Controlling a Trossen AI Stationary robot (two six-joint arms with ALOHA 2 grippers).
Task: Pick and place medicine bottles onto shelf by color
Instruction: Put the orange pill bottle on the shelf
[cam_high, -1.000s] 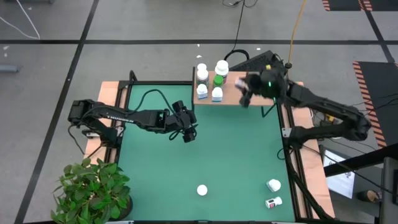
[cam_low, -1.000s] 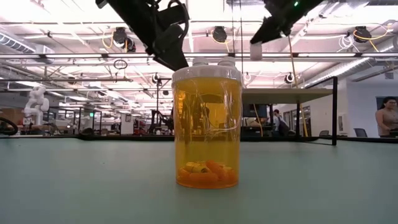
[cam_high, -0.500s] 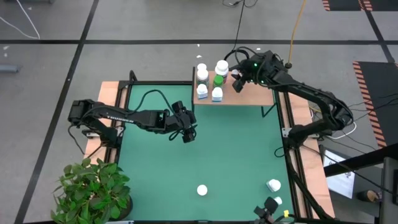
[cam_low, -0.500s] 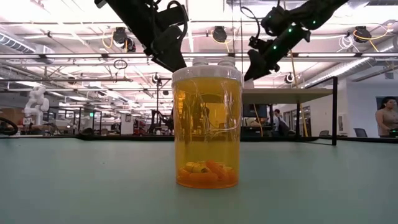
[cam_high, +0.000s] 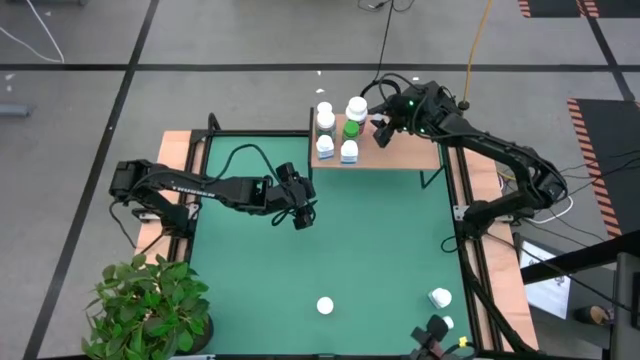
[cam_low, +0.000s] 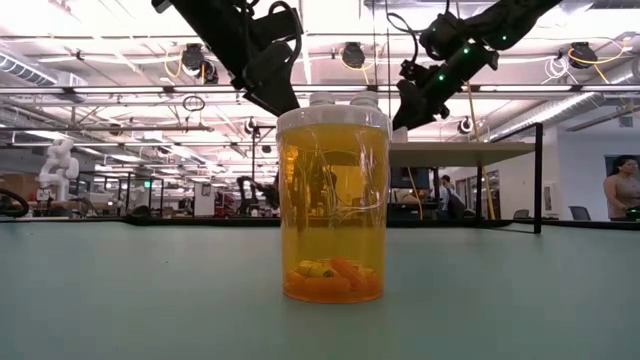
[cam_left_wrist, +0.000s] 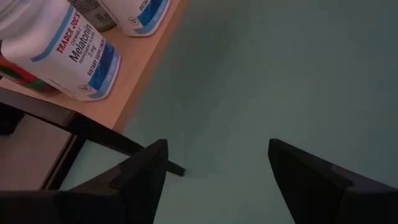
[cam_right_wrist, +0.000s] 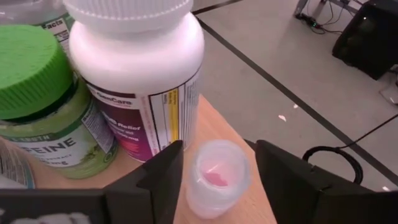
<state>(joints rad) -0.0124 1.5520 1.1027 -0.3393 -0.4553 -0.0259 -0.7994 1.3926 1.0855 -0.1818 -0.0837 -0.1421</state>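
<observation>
- The right gripper (cam_high: 381, 132) hangs over the shelf (cam_high: 410, 158) at the far edge of the counter (cam_high: 380, 250), just beside the group of bottles there.
- In the right wrist view its jaws stand apart on either side of a small translucent bottle (cam_right_wrist: 216, 176) with pink content; that bottle stands on the shelf board and the fingers (cam_right_wrist: 163, 180) do not appear to press it.
- Next to it on the shelf stand a large white bottle (cam_right_wrist: 140, 81) with a white cap and a green bottle (cam_right_wrist: 46, 112) with a green cap, touching each other.
- Two blue-labelled white bottles (cam_high: 337, 152) stand at the shelf's near edge, toward its left end.
- The left gripper (cam_high: 303, 214) hovers over the counter's green surface, near the shelf's left end, jaws open with nothing between them.
- An orange bottle (cam_low: 332, 205) with a white cap stands upright near the counter's near edge, with pills at its bottom.
- Two more white bottles (cam_high: 439, 310) lie close to the counter's near right corner.
- A potted plant (cam_high: 150, 305) sits off the near left corner.
</observation>
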